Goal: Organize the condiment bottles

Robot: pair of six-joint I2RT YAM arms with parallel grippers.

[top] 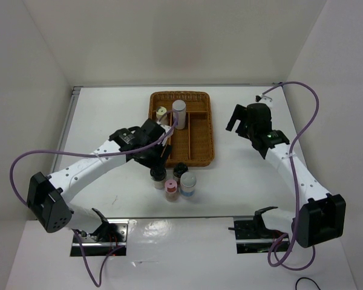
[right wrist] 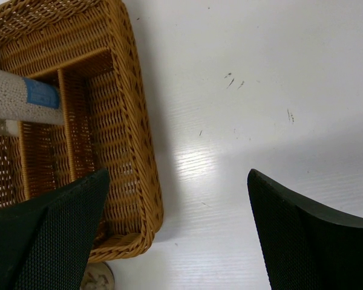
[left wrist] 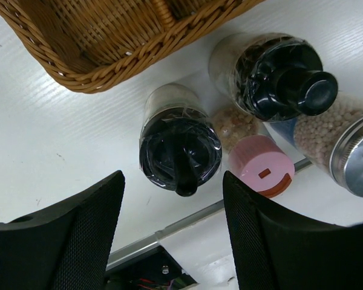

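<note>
A wicker basket [top: 201, 130] holds a cream-capped bottle [top: 161, 112] and a tall pale bottle [top: 179, 113] with a blue label [right wrist: 24, 96]. In front of it on the table stand two black-capped bottles [top: 157, 176] [top: 180, 171], a pink-capped one [top: 171, 191] and a silver-lidded one with a blue label [top: 188, 183]. My left gripper [top: 162, 152] is open and empty, just above the nearer black-capped bottle [left wrist: 180, 151], which sits between the fingers' line. The pink cap [left wrist: 261, 164] and second black cap [left wrist: 284, 78] lie to its right. My right gripper [top: 237, 121] is open and empty, right of the basket.
The basket's front corner [left wrist: 85, 72] is close behind the left gripper. The basket's right wall [right wrist: 142, 151] lies to the left of my right gripper. White walls enclose the table on three sides; a metal strip [left wrist: 169, 226] marks the near edge.
</note>
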